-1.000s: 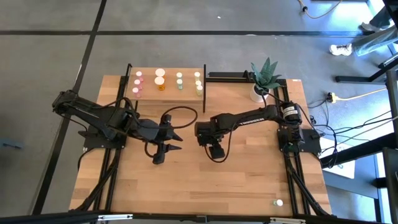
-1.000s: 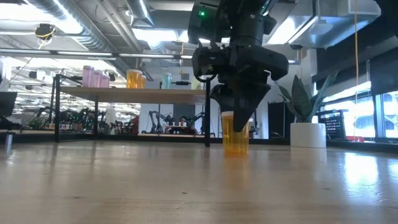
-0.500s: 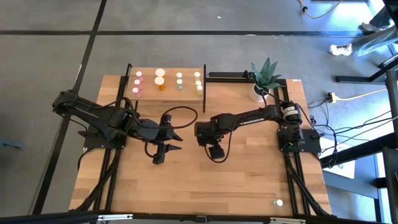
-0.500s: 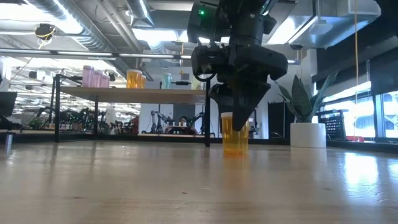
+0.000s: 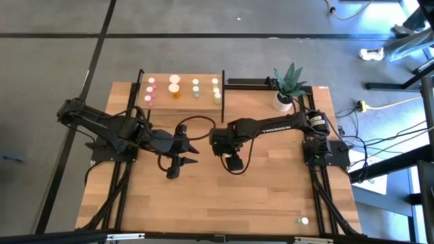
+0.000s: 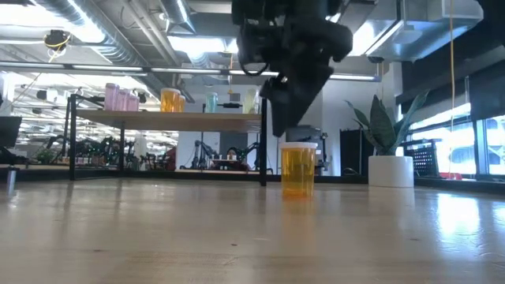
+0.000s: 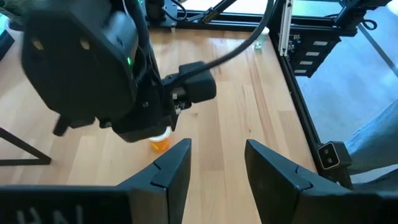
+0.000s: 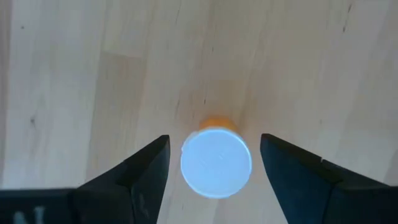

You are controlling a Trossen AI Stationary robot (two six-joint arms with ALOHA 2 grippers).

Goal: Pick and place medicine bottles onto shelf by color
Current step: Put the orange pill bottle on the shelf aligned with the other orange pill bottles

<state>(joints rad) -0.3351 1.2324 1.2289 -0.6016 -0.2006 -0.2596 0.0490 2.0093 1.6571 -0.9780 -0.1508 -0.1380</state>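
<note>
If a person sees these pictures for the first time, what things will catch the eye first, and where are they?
First comes the orange bottle with a white cap, standing upright alone on the table near its middle. The right gripper hangs directly above it, fingers open on either side and clear of the cap. Next is the shelf at the table's far edge, with rows of small bottles already on it.

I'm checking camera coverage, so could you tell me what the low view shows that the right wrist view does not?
Only the low view: the shelf carrying pink, orange and green bottles, and the plant pot.
Only the right wrist view: the orange bottle's white cap from above, centred between the open right gripper fingers.
Both: the orange bottle upright on the table.
</note>
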